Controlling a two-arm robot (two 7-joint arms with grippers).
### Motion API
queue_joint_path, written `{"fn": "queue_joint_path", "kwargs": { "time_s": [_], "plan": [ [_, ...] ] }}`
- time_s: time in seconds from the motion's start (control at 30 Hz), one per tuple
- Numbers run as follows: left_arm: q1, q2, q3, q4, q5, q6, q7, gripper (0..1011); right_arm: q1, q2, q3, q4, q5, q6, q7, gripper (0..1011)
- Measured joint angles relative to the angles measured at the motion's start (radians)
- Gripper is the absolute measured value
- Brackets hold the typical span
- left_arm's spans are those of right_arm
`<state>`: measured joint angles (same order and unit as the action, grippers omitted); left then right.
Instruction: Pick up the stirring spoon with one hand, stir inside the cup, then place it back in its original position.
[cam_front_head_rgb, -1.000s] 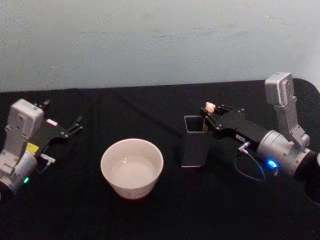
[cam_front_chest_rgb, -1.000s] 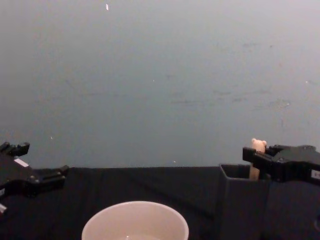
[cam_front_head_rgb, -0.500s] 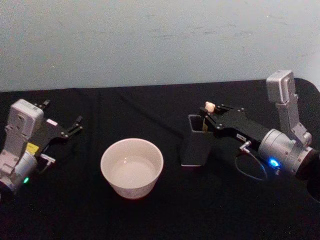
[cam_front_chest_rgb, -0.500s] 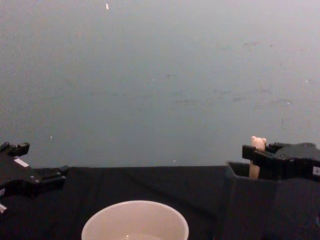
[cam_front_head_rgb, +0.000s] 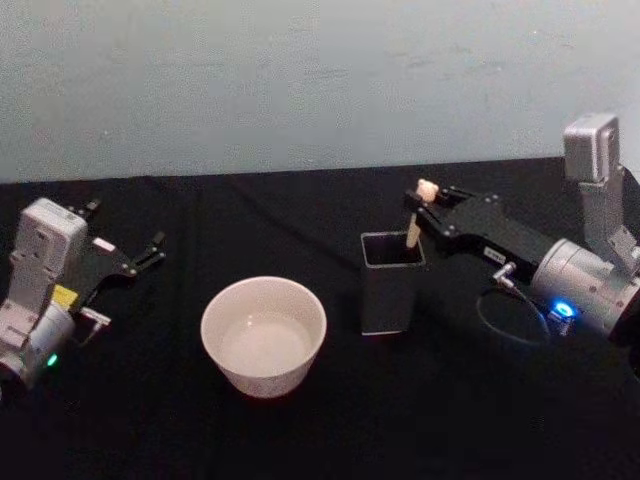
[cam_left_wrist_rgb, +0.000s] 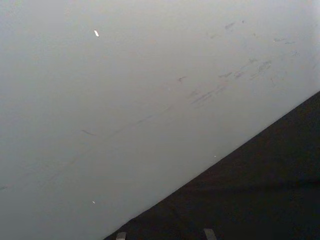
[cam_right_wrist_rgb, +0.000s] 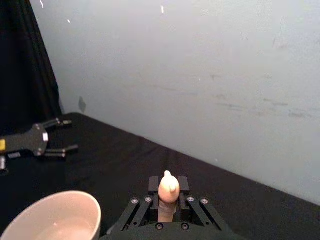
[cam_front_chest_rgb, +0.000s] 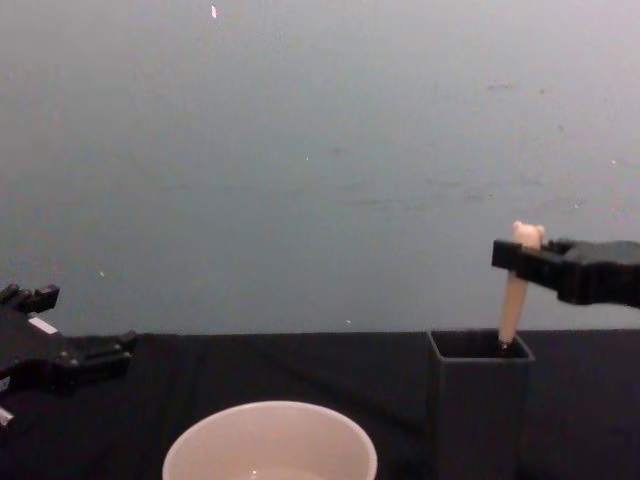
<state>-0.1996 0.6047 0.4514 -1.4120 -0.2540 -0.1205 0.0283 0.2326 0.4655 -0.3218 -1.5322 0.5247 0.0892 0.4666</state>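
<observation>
Within right pincer, slim bear-topped spoon.

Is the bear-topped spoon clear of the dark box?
No, the beige bear-topped spoon reaches down into the tall dark grey square holder.

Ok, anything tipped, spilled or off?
Nothing stands out. The dark grey holder and cream cup stand upright; the right gripper grips the stirring spoon near its bear head, its lower end inside the holder; the left gripper is parked open.

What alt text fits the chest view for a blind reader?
The right gripper pinches the bear-topped stirring spoon, its lower end inside the dark grey holder. The cup sits left of it; the left gripper is open.
</observation>
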Motion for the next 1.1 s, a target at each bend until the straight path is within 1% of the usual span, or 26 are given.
{"fn": "queue_joint_path", "kwargs": {
  "time_s": [0.13, 0.17, 0.3, 0.43, 0.53, 0.7, 1.1],
  "plan": [
    [0.000, 0.000, 0.000, 0.000, 0.000, 0.000, 0.000, 1001, 0.000, 0.013, 0.006, -0.029, 0.030, 0.021, -0.001, 214],
    [0.000, 0.000, 0.000, 0.000, 0.000, 0.000, 0.000, 1001, 0.000, 0.013, 0.006, -0.029, 0.030, 0.021, -0.001, 214],
    [0.000, 0.000, 0.000, 0.000, 0.000, 0.000, 0.000, 1001, 0.005, 0.024, 0.010, -0.056, 0.062, 0.041, -0.007, 214],
    [0.000, 0.000, 0.000, 0.000, 0.000, 0.000, 0.000, 1001, 0.014, 0.027, 0.012, -0.076, 0.086, 0.048, -0.018, 214],
    [0.000, 0.000, 0.000, 0.000, 0.000, 0.000, 0.000, 1001, 0.021, 0.027, 0.010, -0.084, 0.095, 0.052, -0.026, 214],
    [0.000, 0.000, 0.000, 0.000, 0.000, 0.000, 0.000, 1002, 0.042, 0.023, -0.006, -0.093, 0.109, 0.064, -0.045, 214],
    [0.000, 0.000, 0.000, 0.000, 0.000, 0.000, 0.000, 1001, 0.072, 0.001, -0.038, -0.108, 0.137, 0.063, -0.068, 214]
  ]
}}
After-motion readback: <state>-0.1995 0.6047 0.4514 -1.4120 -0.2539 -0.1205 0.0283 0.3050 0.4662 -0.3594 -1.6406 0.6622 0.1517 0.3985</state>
